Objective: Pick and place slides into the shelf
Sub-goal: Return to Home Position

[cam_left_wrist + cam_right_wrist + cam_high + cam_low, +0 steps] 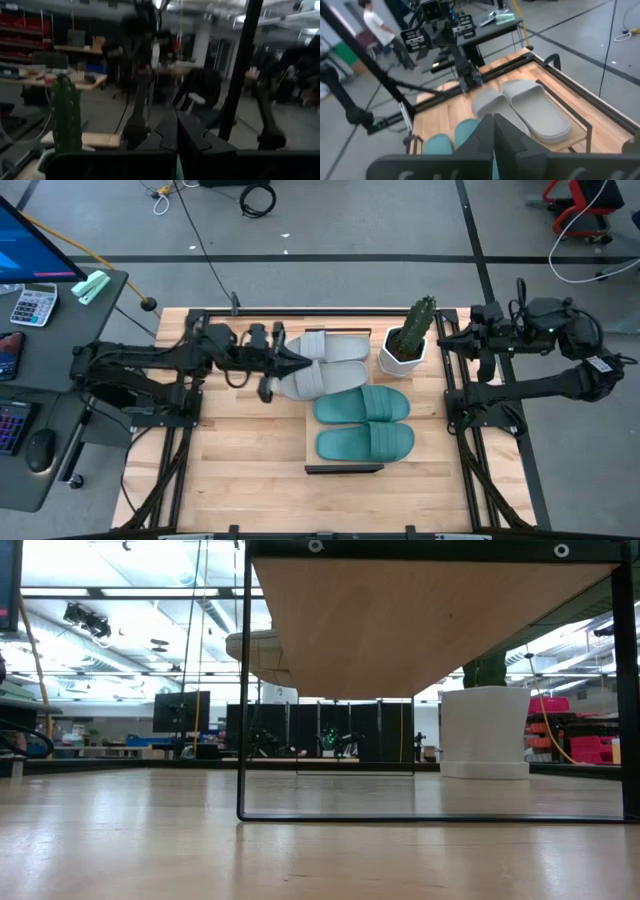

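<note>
Looking down, Jo: all four slides [362,442] sit on the shelf [343,469]. The grey pair [338,348] is at its 12 o'clock end and the teal pair [364,406] at 6 o'clock. To me the job is done bar the retreat home.

Agreed, Sam. The left gripper [298,362] hangs at 9 o'clock of the grey pair, tip well above them. It's not touching them.

How would you play it?

Stay high and draw straight back toward 9 o'clock, so the tip cannot drag a grey slide off the plank. No swing toward 3 o'clock, where the potted cactus [405,345] stands just beside the shelf.

And the grip?

The left fingers [195,142] are pressed together with no gap I can see and nothing between them. The right gripper [493,120] is folded back at the 3 o'clock edge of the tabletop [250,450]. It's closed and empty too, looking across at the slides.
</note>
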